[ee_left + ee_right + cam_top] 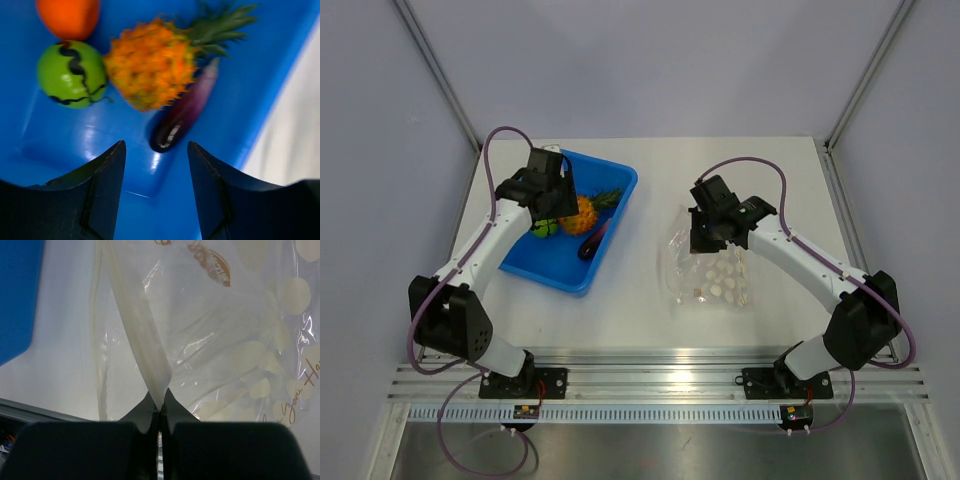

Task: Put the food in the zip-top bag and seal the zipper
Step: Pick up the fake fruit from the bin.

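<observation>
The food lies in the blue tray (552,268): an orange ball (67,17), a green ball with a dark stripe (71,74), a pineapple (150,62) and a dark purple eggplant (185,111). My left gripper (156,150) is open and empty, hovering over the tray just short of the eggplant's end; it also shows in the top view (552,205). My right gripper (160,402) is shut on the zipper strip (140,335) of the clear dotted zip-top bag (712,272), holding one mouth edge lifted off the table.
The tray's right wall (280,100) is close to the eggplant. White table (630,310) lies between the tray and the bag. A metal rail (660,380) runs along the near edge. The tray's corner (17,295) shows at the left of the right wrist view.
</observation>
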Robot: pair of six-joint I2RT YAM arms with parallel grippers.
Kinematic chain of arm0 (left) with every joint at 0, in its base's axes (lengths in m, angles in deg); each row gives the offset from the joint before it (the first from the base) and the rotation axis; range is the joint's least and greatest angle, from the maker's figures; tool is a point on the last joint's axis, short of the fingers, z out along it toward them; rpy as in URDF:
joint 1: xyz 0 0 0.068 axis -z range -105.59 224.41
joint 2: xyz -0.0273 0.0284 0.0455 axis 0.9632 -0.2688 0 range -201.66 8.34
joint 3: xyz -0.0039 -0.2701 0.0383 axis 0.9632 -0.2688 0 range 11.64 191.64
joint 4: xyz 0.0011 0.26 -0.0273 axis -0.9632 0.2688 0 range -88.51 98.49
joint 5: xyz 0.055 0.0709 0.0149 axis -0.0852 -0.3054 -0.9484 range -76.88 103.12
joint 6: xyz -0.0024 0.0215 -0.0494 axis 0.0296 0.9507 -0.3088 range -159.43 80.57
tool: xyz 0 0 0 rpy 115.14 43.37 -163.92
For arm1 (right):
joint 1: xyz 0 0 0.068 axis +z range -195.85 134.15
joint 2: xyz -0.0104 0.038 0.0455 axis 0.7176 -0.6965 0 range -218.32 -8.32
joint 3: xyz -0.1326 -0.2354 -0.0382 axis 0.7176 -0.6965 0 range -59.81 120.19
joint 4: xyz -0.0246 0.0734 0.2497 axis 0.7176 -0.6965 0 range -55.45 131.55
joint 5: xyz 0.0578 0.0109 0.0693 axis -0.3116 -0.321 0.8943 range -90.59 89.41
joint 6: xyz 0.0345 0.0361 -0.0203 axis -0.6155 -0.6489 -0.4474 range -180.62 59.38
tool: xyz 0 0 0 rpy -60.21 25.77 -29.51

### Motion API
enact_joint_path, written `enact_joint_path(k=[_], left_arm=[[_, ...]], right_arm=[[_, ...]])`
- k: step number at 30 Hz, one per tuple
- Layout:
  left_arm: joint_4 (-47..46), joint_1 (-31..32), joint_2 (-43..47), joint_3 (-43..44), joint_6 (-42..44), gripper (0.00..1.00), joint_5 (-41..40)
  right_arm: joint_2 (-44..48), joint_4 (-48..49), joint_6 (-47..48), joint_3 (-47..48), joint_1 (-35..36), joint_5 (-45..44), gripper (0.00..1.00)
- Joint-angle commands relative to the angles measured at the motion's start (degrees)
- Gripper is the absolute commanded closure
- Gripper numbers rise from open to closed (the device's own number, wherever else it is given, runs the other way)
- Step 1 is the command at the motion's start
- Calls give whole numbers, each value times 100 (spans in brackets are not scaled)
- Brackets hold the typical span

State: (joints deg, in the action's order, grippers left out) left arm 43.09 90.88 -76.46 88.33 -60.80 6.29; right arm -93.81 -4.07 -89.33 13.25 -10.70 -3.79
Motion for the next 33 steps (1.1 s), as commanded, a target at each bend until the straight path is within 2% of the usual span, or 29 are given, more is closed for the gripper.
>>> enact_joint_path(k=[1, 3, 6, 9, 10, 14, 22, 27, 33], left_arm=[[-20, -47, -195, -57, 334, 43, -1484], [-134, -56, -353, -119, 554, 36, -1733], [-380, -56, -520, -145, 967, 34, -1848], [-644, -56, -643, -189, 1318, 38, -1769], [-723, -56, -661, -241, 1397, 46, -1717], [-838, -56, -810, -338, 1906, 54, -1506], [-1321, -56, -609, -909, 2312, 53, -1426], [-1734, -56, -696, -998, 2418, 60, -1681], [-1989, -56, -907, -980, 2479, 63, -1813]], right_arm=[[68, 159, -64, 235, 79, 127, 100], [68, 177, -65, 235, 88, 153, 100], [50, 203, -65, 235, 88, 179, 100], [15, 195, -56, 253, 88, 180, 100], [6, 194, -56, 262, 97, 180, 100], [33, 186, -56, 253, 88, 180, 100], [42, 168, -82, 226, 97, 215, 100], [42, 159, -82, 235, 123, 215, 100], [85, 133, -170, 209, 167, 180, 100]])
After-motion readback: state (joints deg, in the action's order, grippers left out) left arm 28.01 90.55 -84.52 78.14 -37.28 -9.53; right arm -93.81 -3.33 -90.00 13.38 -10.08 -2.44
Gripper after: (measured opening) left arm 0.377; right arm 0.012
